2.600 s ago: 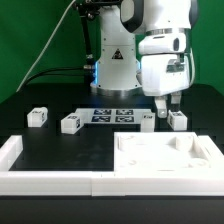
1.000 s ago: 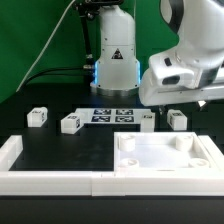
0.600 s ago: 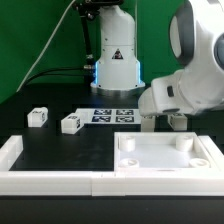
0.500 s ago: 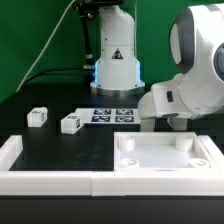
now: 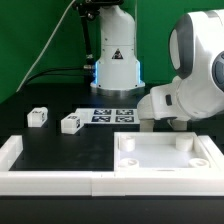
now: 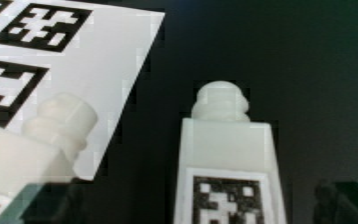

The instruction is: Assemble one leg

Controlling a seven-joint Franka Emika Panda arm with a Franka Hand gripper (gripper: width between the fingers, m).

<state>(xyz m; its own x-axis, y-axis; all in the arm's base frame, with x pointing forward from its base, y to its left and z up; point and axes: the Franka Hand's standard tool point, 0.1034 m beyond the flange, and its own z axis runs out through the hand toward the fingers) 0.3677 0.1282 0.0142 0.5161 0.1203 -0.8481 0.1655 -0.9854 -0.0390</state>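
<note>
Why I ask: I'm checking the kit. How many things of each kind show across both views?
Legs: 4 (two in the exterior view, two in the wrist view)
Wide white panel: 1
Marker board: 1
White border rail: 1
Total: 7, counting a blurred second leg at the wrist view's left.

The robot arm bends low over the black table on the exterior view's right, its white bulk hiding the spot just behind the wide white panel. Toward the exterior view's left, a leg and a second leg sit near each other but apart, with the marker board flat between them and the arm. A white rail runs along the front.
</note>
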